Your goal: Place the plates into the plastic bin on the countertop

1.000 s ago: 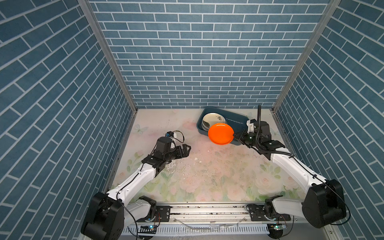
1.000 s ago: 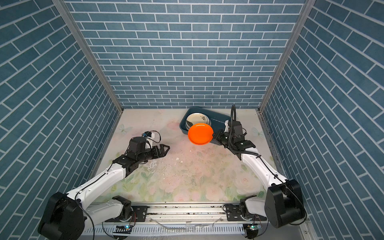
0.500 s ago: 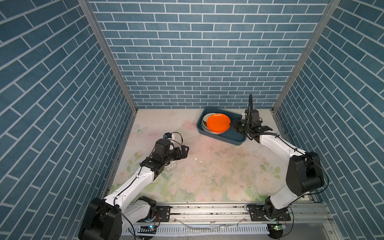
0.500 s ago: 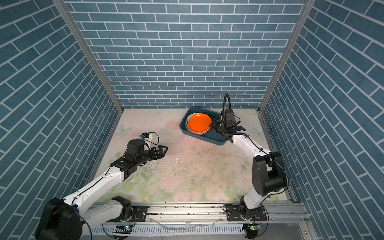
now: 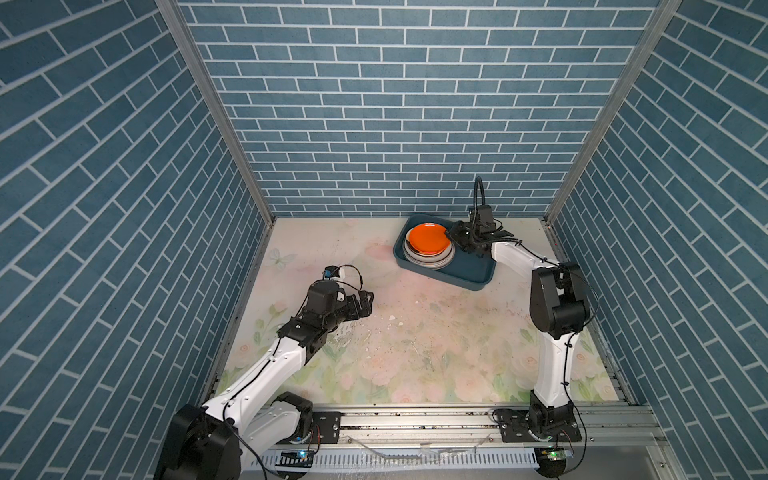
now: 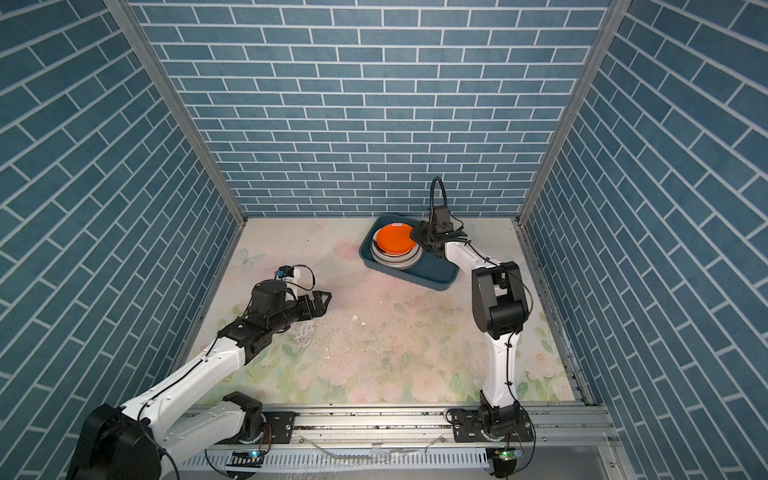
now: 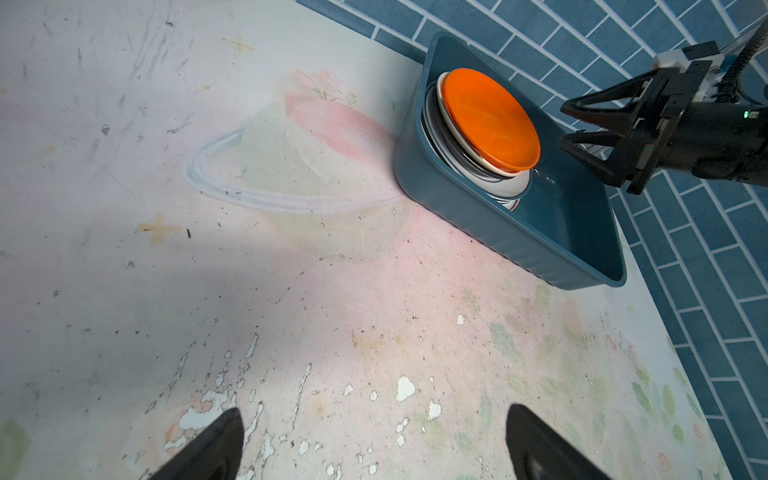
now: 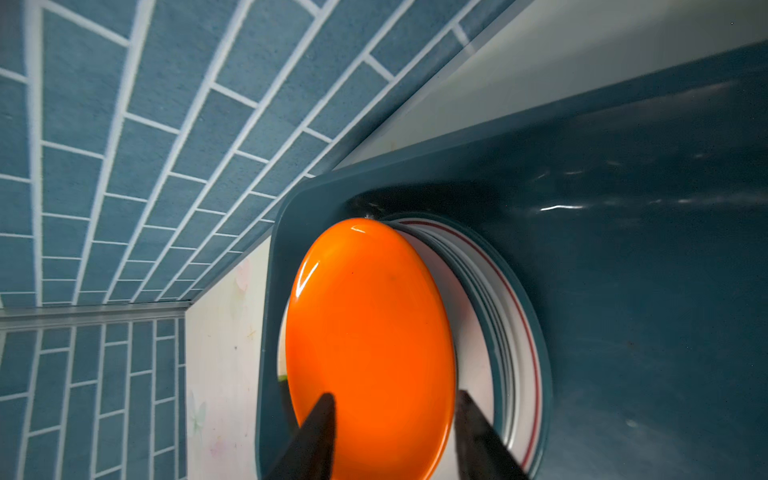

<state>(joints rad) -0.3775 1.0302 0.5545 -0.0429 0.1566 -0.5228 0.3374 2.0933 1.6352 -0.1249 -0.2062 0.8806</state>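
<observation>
Orange plate (image 5: pixel 428 240) lands in the plastic bin (image 5: pixel 469 275).
Right tool (image 7: pixel 561 128) just spread, releasing it; left tool (image 5: pixel 364 304) spread; bench (image 5: pixel 415 332) bare, task likely done.

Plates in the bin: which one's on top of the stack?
The plain orange plate. It lies uppermost and fully visible, while the plates under it show only pale rims.

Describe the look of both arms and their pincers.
The left arm and right arm have white shells on the long links, black joints, and thin black cables alongside. The left pincer and right pincer are black, with pointed triangular open-frame fingers. A ribbed black hose arches above the right wrist, where a small green light shows.
</observation>
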